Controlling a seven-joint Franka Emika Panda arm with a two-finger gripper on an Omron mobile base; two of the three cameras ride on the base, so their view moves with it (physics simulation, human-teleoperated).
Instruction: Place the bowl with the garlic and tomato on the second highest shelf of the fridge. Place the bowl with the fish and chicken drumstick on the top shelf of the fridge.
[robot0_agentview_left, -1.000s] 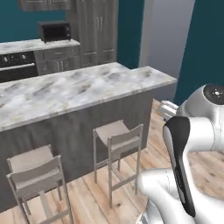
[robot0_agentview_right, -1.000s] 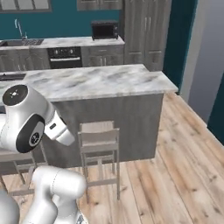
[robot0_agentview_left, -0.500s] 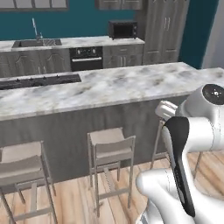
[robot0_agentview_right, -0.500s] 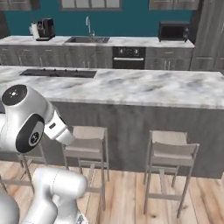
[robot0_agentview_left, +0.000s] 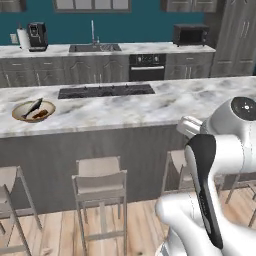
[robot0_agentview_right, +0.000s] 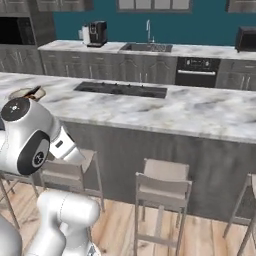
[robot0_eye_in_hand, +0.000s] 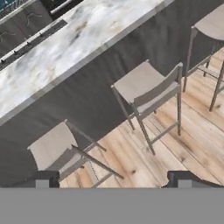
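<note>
A shallow tan bowl (robot0_agentview_left: 32, 111) sits on the marble island counter (robot0_agentview_left: 130, 107), far left in the left base view. A slender dark fish (robot0_agentview_left: 32, 106) lies in it beside a reddish-brown chicken drumstick (robot0_agentview_left: 39, 115). The same bowl (robot0_agentview_right: 26, 93) peeks out just behind my arm in the right base view. In the hand view my gripper (robot0_eye_in_hand: 113, 180) is open with nothing between its tips. It points down at the stools and floor in front of the island, well short of the bowl. The bowl with the garlic and tomato and the fridge are out of view.
Bar stools (robot0_agentview_left: 99, 181) (robot0_agentview_right: 163, 184) (robot0_eye_in_hand: 148, 85) line the near side of the island. A black cooktop (robot0_agentview_left: 106, 91) is set into it. Along the back wall are a sink (robot0_agentview_left: 95, 47), a coffee machine (robot0_agentview_left: 37, 36), an oven (robot0_agentview_left: 146, 66) and a microwave (robot0_agentview_left: 190, 35).
The whole picture has slid to the right as the base turns left. The tan bowl with the fish has come into view. The gripper stays open.
</note>
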